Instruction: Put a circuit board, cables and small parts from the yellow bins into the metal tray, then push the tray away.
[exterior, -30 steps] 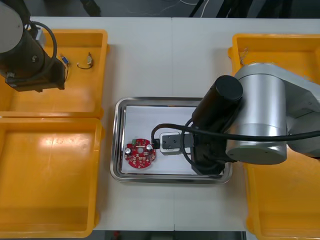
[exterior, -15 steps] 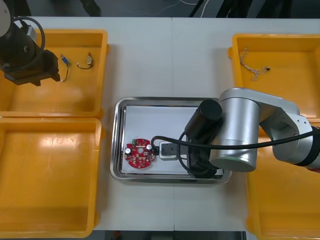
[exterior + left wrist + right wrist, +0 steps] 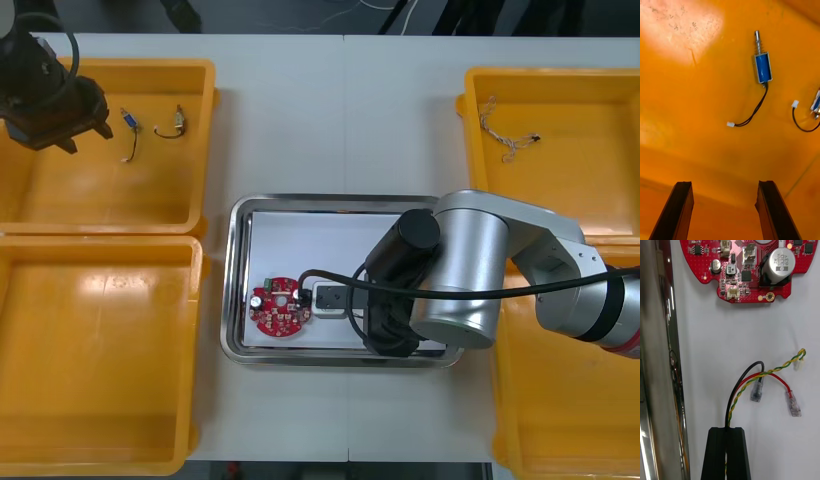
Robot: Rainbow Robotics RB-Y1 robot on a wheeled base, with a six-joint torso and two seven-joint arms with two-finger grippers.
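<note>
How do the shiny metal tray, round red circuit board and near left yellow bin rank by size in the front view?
1. near left yellow bin
2. shiny metal tray
3. round red circuit board

In tray: circuit board, cables; tray between bins.

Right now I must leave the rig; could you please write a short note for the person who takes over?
Right gripper: shut on the red and yellow cable, inside the tray, beside the board.
Left gripper: open, above the far left bin, near two small parts.
Done: board lies in the tray.
Left: release the cable, bring small parts, push the tray away.
</note>
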